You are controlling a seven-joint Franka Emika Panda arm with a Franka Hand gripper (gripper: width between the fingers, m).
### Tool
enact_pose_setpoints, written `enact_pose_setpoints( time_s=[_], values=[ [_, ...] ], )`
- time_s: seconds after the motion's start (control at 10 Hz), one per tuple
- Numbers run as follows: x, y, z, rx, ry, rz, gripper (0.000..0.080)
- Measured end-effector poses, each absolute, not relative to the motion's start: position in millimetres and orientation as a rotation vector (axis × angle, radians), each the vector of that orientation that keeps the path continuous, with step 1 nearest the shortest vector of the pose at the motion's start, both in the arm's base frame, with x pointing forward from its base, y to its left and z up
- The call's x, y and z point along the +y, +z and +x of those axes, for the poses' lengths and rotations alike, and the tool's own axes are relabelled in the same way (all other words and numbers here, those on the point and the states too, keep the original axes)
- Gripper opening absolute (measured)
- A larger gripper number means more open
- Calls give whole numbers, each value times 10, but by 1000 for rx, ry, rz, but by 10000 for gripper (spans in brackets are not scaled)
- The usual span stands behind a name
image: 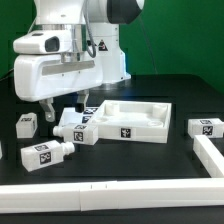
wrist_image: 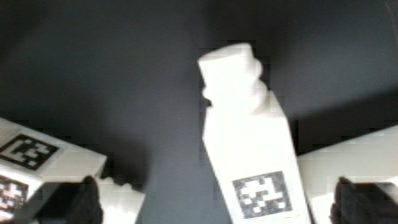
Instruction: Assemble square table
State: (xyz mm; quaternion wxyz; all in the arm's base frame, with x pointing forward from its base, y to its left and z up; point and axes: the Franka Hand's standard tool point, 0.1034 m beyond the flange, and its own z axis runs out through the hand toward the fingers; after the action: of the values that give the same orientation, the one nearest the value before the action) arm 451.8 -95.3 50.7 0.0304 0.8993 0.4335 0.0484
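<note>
Going by the exterior view's left, a short white blocky plastic leg with a black-and-white square tag, the far-left leg (image: 26,124), lies on the dark table (image: 150,85). Nearer the camera and slightly further along lies a second such piece, the near-left leg (image: 47,153), on its side.

Next comes the white two-finger gripper (image: 64,108) (wrist_image: 222,198), hung from the white robot arm (image: 70,45) just above the table. Its jaws are spread fully wide and nothing is held. In the wrist view a third blocky white piece, the middle leg (image: 80,130) (wrist_image: 249,130), is seen lying between the dark fingertips (wrist_image: 365,195), with its tag facing up. A strip of dark table shows between it and the fingertip on one side. On the other side the gap is masked by another tagged white block (wrist_image: 32,152), so contact there cannot be told.

Just beside the middle leg, the white plastic square plate (image: 135,122) lies flat, with raised edges and a tag on its near wall. Well apart, toward the exterior view's right, the right-hand leg (image: 207,127) lies alone. The long white border rail (image: 100,190) runs along the near edge and turns up the right side.
</note>
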Motion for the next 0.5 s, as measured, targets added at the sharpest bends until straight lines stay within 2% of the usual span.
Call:
enact_pose_setpoints(
  time_s=[0.3, 0.5],
  values=[
    [-948, 483, 4503, 1316, 140, 2787, 649],
    [-856, 318, 4442, 1276, 107, 2824, 649]
  ],
)
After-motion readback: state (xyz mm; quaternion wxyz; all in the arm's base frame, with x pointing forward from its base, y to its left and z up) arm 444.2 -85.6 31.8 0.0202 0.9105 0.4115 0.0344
